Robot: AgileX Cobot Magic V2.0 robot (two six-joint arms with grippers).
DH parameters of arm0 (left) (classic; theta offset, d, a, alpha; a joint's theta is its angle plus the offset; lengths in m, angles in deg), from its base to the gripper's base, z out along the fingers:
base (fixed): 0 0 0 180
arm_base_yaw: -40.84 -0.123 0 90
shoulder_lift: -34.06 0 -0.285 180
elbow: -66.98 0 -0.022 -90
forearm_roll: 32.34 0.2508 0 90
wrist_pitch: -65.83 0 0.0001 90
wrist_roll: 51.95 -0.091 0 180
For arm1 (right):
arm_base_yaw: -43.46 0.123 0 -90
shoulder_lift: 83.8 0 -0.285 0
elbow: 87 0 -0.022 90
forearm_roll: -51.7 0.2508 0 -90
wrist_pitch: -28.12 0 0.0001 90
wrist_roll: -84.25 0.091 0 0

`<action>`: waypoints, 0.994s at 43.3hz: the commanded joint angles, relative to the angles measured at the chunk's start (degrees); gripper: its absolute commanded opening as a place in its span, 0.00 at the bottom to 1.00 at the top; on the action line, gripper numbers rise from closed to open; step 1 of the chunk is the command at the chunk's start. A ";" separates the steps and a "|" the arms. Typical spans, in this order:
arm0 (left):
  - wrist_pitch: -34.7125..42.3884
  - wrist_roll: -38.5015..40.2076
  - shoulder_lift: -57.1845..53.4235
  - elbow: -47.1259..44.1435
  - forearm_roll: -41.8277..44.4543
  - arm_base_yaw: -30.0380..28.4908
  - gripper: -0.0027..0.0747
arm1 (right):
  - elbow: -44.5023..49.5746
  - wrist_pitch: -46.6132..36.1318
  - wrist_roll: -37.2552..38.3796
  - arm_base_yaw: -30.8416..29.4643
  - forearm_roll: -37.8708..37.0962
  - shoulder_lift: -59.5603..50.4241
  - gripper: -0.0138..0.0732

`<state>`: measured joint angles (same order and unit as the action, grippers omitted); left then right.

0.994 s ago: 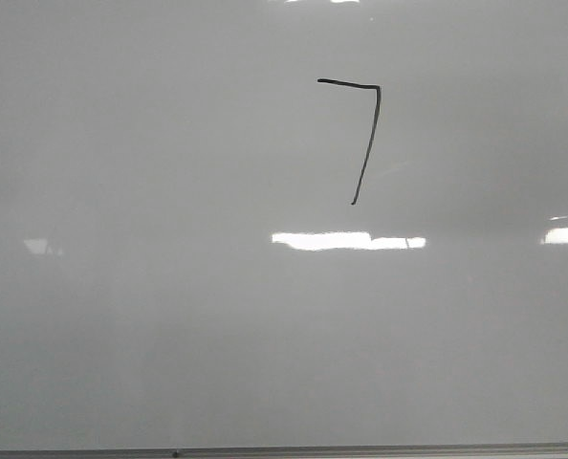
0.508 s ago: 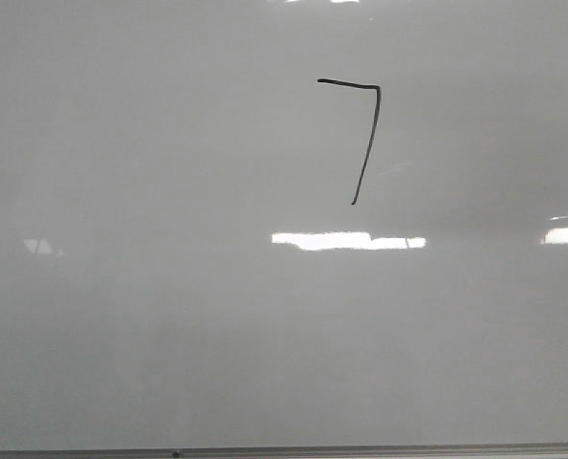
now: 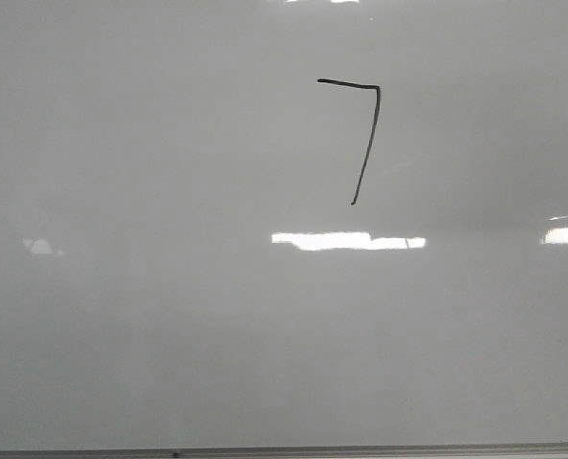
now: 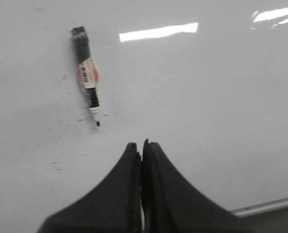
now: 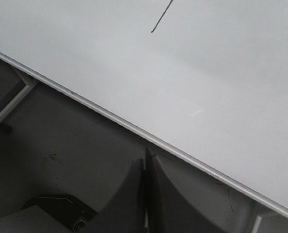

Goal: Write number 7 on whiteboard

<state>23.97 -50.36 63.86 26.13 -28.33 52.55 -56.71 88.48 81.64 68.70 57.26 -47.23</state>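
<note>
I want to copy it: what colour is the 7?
Black number 7, clearest in the front view.

Bright rectangular ceiling-light reflections (image 3: pixel 346 240) lie as white glare patches in the front view. In the right wrist view, a dark grey scuffed floor (image 5: pixel 71 141) shows beyond the edge, crossed by a pale metal frame bar (image 5: pixel 10 104) near a corner.

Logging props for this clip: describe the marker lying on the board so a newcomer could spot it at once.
In the left wrist view, the whiteboard fills the frame. The marker lies flat on it, apart from the shut left gripper. It is a short pen with a black cap and a white barrel with a red-orange label, the only solid item among faint ink specks.
</note>
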 commanded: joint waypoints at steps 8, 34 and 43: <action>17.78 -4.33 -12.71 -14.16 -1.99 -9.91 0.01 | -1.22 -3.59 -0.19 -0.39 -0.40 0.26 0.08; 41.86 -4.14 -23.24 -37.47 -6.27 -13.97 0.01 | -1.22 -3.59 -0.19 -0.39 -0.40 0.26 0.08; 44.96 -4.14 -23.24 -37.47 -6.27 -13.30 0.01 | -1.22 -3.59 -0.19 -0.39 -0.40 0.26 0.08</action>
<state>63.32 -54.63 41.47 -10.67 -34.05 38.74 -56.71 88.48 81.75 68.70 57.26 -47.23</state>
